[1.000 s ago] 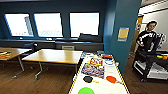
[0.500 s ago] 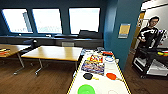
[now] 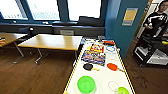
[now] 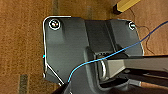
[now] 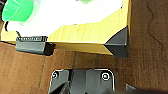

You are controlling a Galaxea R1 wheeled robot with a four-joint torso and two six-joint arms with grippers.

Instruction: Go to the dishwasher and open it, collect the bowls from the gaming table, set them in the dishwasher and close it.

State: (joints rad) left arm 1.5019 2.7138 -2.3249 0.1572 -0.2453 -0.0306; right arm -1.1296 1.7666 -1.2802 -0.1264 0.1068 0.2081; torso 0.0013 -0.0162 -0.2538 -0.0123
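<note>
You are rolling closer to the gaming table: the green bowl now looms larger, within reach soon; I cannot tell how the jaws stand.

You see a bright green bowl and a yellow-green bowl on the gaming table, which has a white top and yellow sides. The floor is brown.

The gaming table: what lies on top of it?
On the gaming table: a green bowl, a yellow-green bowl, two paddles and colourful boxes. Its nearest end is in view.
</note>
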